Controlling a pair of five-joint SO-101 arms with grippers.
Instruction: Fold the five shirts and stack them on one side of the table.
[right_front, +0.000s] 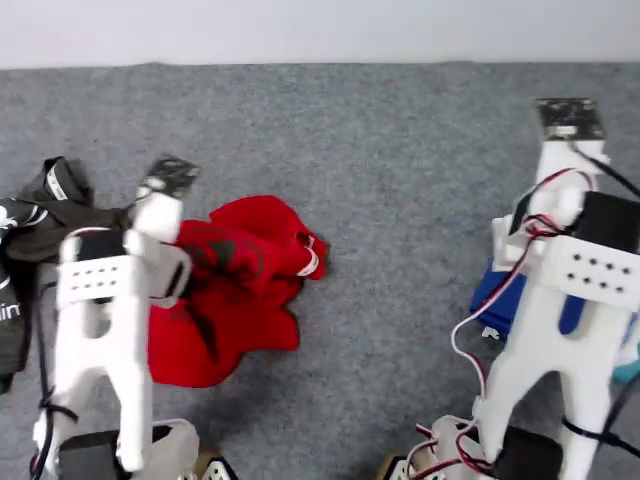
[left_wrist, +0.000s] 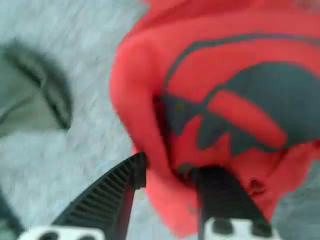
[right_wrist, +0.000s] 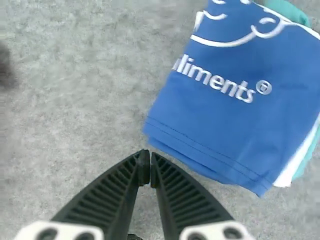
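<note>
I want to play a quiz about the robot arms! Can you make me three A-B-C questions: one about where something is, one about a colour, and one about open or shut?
1. Where is the blue shirt?
A. In a basket.
B. On the table beside the right gripper.
C. On a chair.

2. What colour is the crumpled shirt at the left gripper?
A. Yellow.
B. White.
C. Red.

3. How is the right gripper?
A. Shut, holding nothing.
B. Wide open.
C. Shut on a sock.

Answers:
1 B, it lies folded on the grey table next to that gripper.
2 C, red cloth shows at the open gripper.
3 A, its jaws are closed together over bare table.
</note>
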